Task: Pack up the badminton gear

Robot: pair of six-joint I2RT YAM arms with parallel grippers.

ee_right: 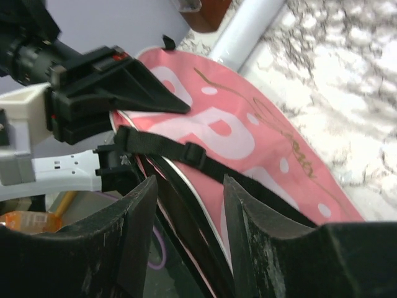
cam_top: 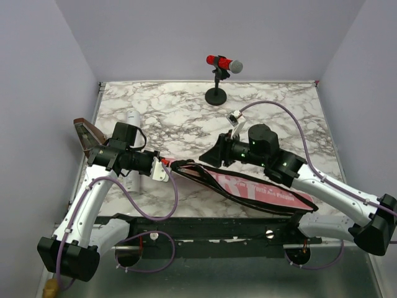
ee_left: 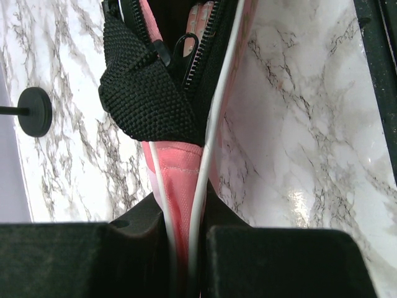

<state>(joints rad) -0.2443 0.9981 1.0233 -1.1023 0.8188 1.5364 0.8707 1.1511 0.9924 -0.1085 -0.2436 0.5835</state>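
Now, left gripper (ee_left: 183, 231) pinching end of pink bag (cam_top: 267, 190), right gripper (ee_right: 190, 186) spread astride its black edge.

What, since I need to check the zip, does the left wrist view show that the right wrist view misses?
Only left wrist: the black zip pull at the open zipper and a round black stand base. Only right wrist: the long white tube and the black plastic strap buckle. Both: the long pink fabric bag and white marbled tabletop.
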